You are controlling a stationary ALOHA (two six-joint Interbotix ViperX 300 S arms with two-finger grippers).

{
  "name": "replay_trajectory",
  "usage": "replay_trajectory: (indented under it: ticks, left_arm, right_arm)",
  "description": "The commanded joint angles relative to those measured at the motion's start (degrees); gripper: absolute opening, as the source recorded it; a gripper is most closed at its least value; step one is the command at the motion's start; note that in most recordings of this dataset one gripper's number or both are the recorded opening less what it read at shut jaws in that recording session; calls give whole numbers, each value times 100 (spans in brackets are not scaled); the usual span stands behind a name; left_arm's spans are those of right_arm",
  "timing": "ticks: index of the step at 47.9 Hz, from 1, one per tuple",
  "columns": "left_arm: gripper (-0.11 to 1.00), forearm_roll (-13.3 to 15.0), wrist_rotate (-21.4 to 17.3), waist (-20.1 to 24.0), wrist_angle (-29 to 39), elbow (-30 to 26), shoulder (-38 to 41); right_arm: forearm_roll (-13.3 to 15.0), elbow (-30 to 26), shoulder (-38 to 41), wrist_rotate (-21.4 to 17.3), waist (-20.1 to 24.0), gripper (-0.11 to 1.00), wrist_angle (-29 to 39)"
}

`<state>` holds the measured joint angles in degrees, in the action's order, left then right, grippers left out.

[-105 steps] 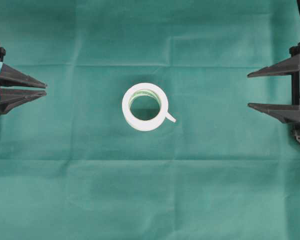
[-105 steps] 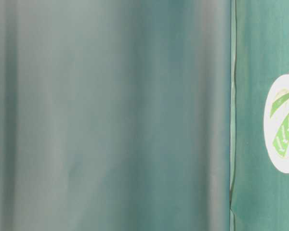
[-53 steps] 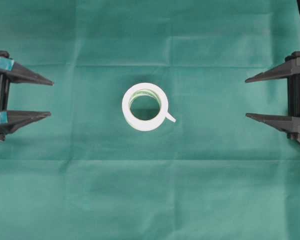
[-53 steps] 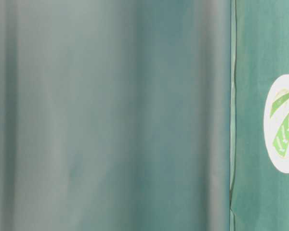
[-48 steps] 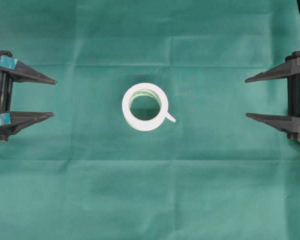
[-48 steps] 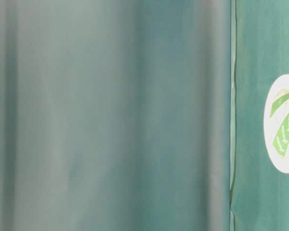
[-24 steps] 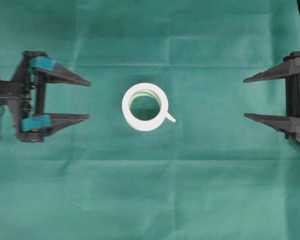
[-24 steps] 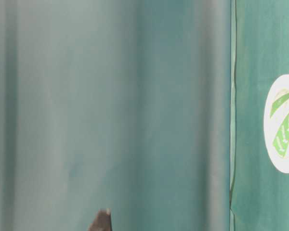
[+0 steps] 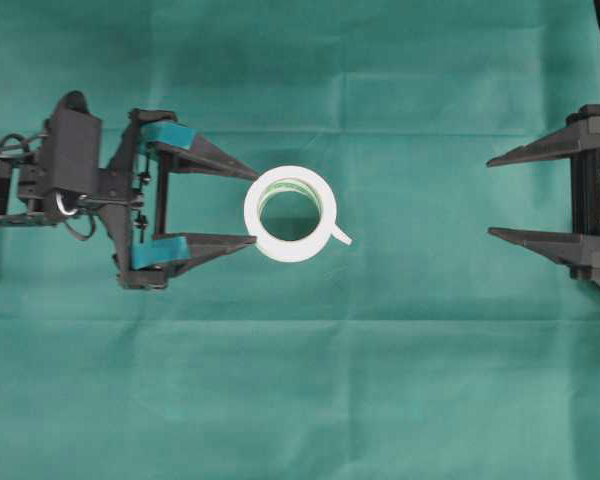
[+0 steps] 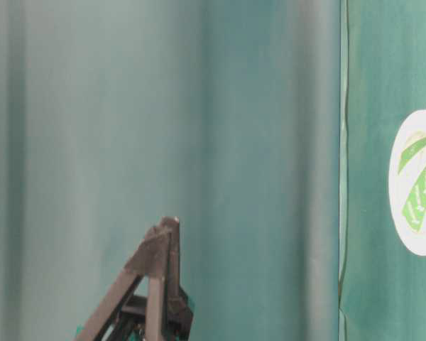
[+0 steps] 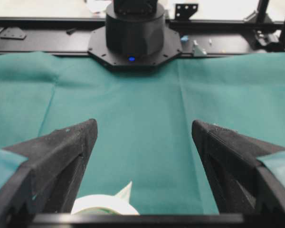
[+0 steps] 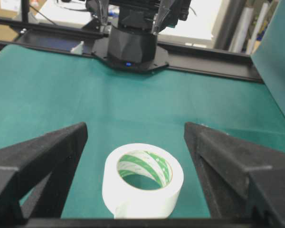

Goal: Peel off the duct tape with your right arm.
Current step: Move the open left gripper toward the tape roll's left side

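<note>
Motion is all on the left side of the white-cream duct tape roll with the greenish inner core [image 9: 289,213], the landmark here. The left gripper with black pointed fingers and teal tape patches [image 9: 252,206] is now reaching right up to the roll: a second ago it was sitting far out at the left edge of the overhead view, well apart from the roll, and it has been closing that gap steadily since. Its jaws are standing wide, one fingertip just beside the roll's upper left edge and the other just beside its lower left edge, so the roll's left side is lying between them. Whether the tips are touching the roll I cannot tell. The left wrist view is showing the top of the roll low between the two spread fingers, with nothing held.

The roll itself is lying flat on the green cloth [image 9: 300,400] at the middle of the overhead view, unmoved, with its loose flat white strip end [image 9: 340,236] sticking out at the roll's lower right.

Right of the roll, the right gripper with plain black triangular fingers [image 9: 489,196] is waiting well apart from it, jaws wide and empty, in the same place as before.

By my reading, the left arm is getting ready to steady the roll. The peeling itself is not yet begun, and the strip end is pointing toward the side the right arm must come from.
</note>
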<state>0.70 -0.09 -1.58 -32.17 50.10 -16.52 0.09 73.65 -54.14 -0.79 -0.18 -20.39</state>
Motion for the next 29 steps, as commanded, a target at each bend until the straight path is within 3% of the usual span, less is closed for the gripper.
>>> replay_trajectory:
  ticks: [1, 10, 29]
  left_arm:
    - [94, 9, -9, -18, -26, -202, 18]
    - [94, 18, 26, -18, 334, -352, 62]
    - [94, 18, 18, -18, 2874, -1239, 360]
  right_arm:
    - [9, -62, 44, -35, -9, 65, -35]
    - [9, -62, 44, -62, -9, 65, -26]
    - [0, -70, 44, -62, -9, 65, -53]
